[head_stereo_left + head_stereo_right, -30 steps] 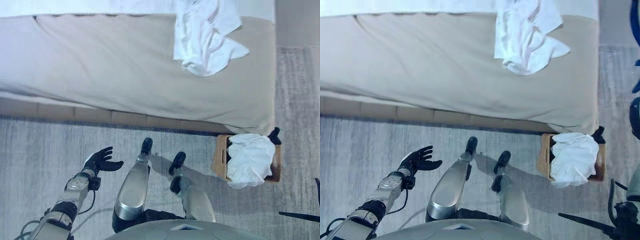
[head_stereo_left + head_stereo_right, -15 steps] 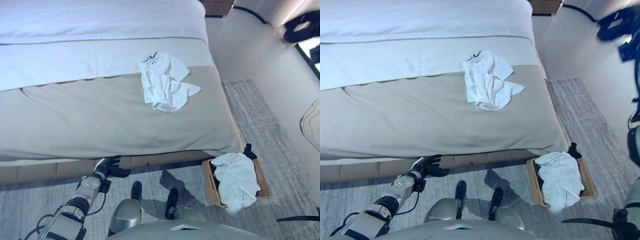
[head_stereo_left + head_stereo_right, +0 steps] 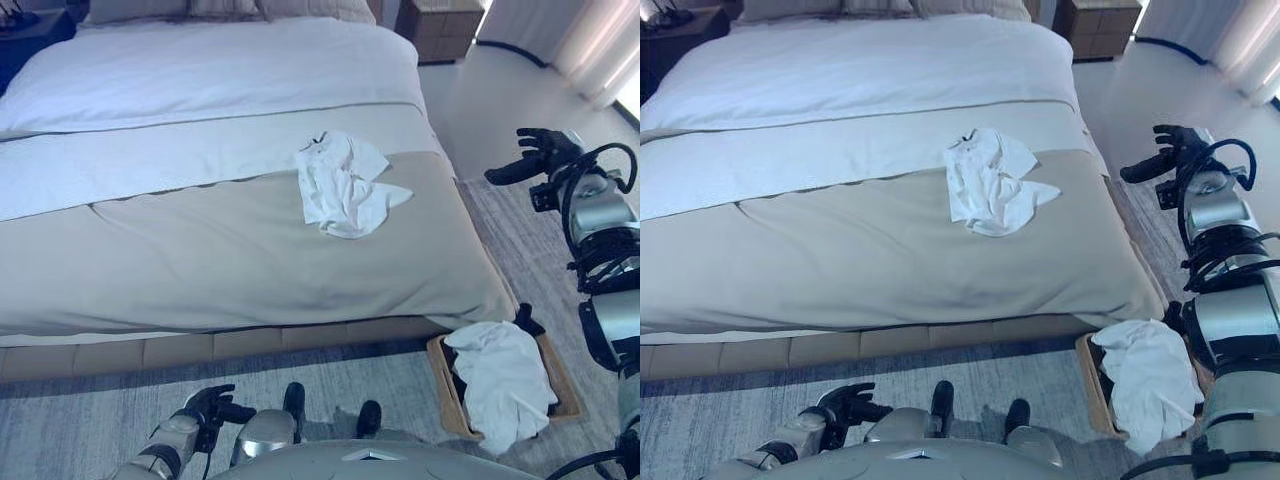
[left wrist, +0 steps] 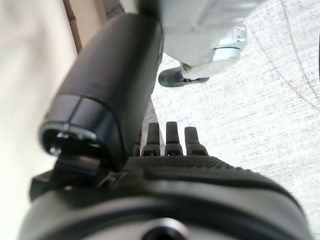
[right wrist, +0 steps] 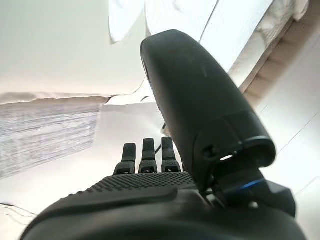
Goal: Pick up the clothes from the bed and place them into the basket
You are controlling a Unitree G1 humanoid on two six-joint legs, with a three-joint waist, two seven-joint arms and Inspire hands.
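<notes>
Bed: wide bed (image 3: pixel 200 250) with a white duvet over the head half and a beige cover over the foot half, standing on a grey woven rug (image 3: pixel 80 420).
Clothes on bed: crumpled white shirt-like garment (image 3: pixel 345 190) lying across the line where white meets beige, near the bed's right edge, touching no hand.
Basket: shallow tan wicker basket (image 3: pixel 440 385) on the rug, just off the bed's right foot corner.
Basket contents: bulky white cloth (image 3: pixel 505 380) heaped inside and spilling over the front rim; small dark piece (image 3: pixel 525 320) at the far rim, too small to identify.
Nightstands: brown wooden cabinet (image 3: pixel 440 28) beside the head of the bed at the right; dark one (image 3: pixel 30 25) at the far left corner.
Right hand: dark right hand (image 3: pixel 530 155) raised in the air beside the bed's right edge, above the pale floor and well apart from garment and basket; fingers straight and loosely spread, thumb standing out, nothing held; own wrist view shows the same straight row of fingers (image 5: pixel 144 152).
Left hand: dark left hand (image 3: pixel 205 405) low over the rug near the foot of the bed, palm slack, fingers relaxed and slightly bent, empty; wrist view shows fingers (image 4: pixel 172 137) extended over the rug.
</notes>
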